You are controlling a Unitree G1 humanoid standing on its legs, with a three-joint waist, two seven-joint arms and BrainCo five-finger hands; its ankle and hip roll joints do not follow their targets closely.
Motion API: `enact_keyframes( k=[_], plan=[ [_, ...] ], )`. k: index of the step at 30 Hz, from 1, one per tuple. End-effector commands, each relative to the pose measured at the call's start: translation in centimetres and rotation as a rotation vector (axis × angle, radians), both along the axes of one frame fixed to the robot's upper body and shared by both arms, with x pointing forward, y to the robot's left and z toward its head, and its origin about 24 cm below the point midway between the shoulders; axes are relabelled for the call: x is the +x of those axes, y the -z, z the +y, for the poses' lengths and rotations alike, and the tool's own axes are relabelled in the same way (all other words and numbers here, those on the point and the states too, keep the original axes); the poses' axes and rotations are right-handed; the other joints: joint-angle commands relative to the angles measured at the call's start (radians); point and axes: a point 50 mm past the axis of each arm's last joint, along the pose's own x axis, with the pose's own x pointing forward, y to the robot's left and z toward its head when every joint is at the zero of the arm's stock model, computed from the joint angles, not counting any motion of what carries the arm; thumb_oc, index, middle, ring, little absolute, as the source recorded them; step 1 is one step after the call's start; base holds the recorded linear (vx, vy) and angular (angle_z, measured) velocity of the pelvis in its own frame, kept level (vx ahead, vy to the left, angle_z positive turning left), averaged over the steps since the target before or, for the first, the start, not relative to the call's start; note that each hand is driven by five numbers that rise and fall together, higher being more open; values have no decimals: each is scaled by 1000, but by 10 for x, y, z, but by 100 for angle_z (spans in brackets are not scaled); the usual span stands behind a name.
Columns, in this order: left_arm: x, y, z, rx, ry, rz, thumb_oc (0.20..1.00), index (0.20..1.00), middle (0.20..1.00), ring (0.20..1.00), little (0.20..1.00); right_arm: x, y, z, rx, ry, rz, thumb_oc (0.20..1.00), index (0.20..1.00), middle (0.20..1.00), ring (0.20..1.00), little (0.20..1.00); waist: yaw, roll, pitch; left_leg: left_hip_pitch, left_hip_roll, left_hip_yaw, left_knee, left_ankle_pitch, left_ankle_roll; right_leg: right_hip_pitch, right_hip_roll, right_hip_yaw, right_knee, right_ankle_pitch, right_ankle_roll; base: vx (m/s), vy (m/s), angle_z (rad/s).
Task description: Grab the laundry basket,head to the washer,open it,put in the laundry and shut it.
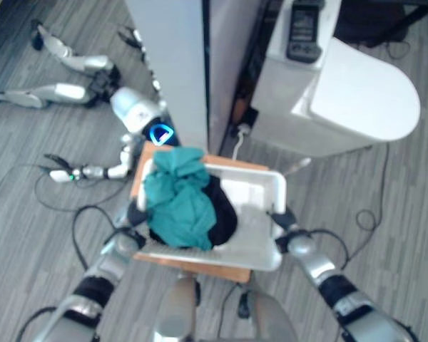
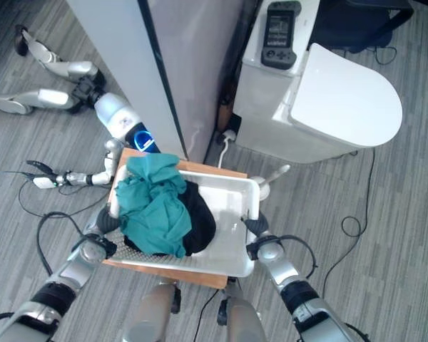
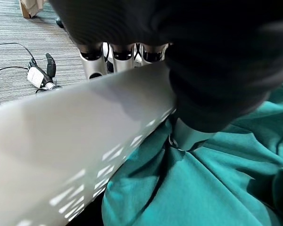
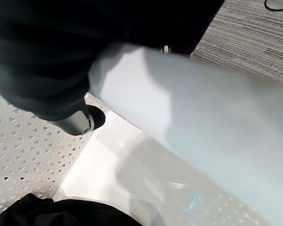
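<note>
Nearest you, the white laundry basket (image 2: 232, 191) rests on a low wooden stand (image 2: 200, 277), holding a teal garment (image 2: 153, 206) over dark cloth (image 2: 200, 221). Your left hand (image 2: 107, 222) clamps its left rim, your right hand (image 2: 255, 226) its right rim. The white toilet (image 2: 328, 107) stands beyond, far right.

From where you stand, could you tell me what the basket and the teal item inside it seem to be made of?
The laundry basket looks like white moulded plastic, smooth at the rim, its wall perforated with small triangles. The teal laundry looks like soft matte woven cloth, judging by its loose folds and creases; the exact fibre cannot be told.
</note>
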Motion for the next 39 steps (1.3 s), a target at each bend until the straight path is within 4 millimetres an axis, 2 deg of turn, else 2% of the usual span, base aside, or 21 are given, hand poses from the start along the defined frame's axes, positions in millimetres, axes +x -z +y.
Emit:
enact_keyframes(
  k=[1,6,8,11,12,15,19,20,21,24,31,38,39],
  plan=[
    [-2,10,-52,-92,165,-8,200,200,200,200,200,-10,2,64,130,-219,2,200,200,200,200,200,8,-4,-17,-66,-19,-25,31,-17,10,-102,-28,-2,95,-6,27,0,0,0],
    [-7,3,-43,-133,144,-44,200,200,200,200,200,-12,-5,49,132,-190,-36,200,200,200,200,200,5,-6,-29,-49,-18,-18,33,-27,11,-88,-28,5,95,-11,29,0,0,0],
    [-14,-3,-33,-180,129,-74,200,200,200,200,200,-16,-10,31,139,-153,-67,200,200,200,200,200,-1,-8,-46,-35,-16,-13,34,-36,12,-75,-28,8,95,-15,31,20,-1,1],
    [-25,-10,-21,-234,130,-93,200,200,200,200,200,-30,-12,9,175,-116,-77,200,200,200,200,200,-9,-12,-71,-9,-13,-6,35,-47,11,-51,-26,16,92,-23,34,37,-5,-2],
    [-32,-16,-11,-254,133,-108,200,200,200,200,200,-39,-16,-4,206,-101,-90,200,200,200,200,200,-16,-15,-85,10,-11,-2,36,-54,10,-33,-26,20,92,-28,36,52,-11,-6],
    [-42,-20,-2,-259,142,-101,200,200,200,200,200,-50,-19,-15,238,-94,-92,200,200,200,200,200,-22,-17,-103,33,-8,3,34,-60,8,-15,-26,23,90,-33,37,30,-10,-7],
    [-61,-29,12,-263,178,-80,200,200,200,200,200,-74,-22,-40,237,-88,-71,200,200,200,200,200,-30,-18,-139,83,-4,8,32,-73,5,35,-27,19,94,-54,37,48,-26,-9],
    [-62,-28,12,-264,178,-76,200,200,200,200,200,-75,-22,-40,237,-88,-66,200,200,200,200,200,-31,-17,-139,88,-5,8,31,-73,5,39,-27,18,93,-55,37,69,-53,-5],
    [-72,-29,14,-280,200,-51,200,200,200,200,200,-87,-23,-51,234,-83,-48,200,200,200,200,200,-35,-20,-165,120,-2,8,32,-80,2,72,-24,15,99,-72,34,53,-43,-3],
    [-79,-26,12,-308,224,-8,200,200,200,200,200,-97,-23,-59,236,-76,-26,200,200,200,200,200,-38,-21,-187,147,0,2,35,-85,0,102,-19,14,102,-83,29,50,-59,1],
    [-81,-15,2,-344,249,47,200,200,200,200,200,-101,-17,-64,232,-49,5,200,200,200,200,200,-43,-26,-225,176,18,-12,53,-89,-7,144,9,28,97,-101,11,20,-87,6],
    [-62,-22,-17,-335,333,29,200,200,200,200,200,-96,-18,-67,235,-16,-15,200,200,200,200,200,-54,-20,-222,131,40,-35,49,-27,-35,132,37,25,73,-101,-3,-103,-65,5],
    [-50,-28,-28,-331,371,-3,200,200,200,200,200,-93,-20,-70,228,7,-36,200,200,200,200,200,-60,-22,-211,105,38,-48,55,-13,-48,121,33,22,70,-93,-2,-263,13,12]
  ],
)
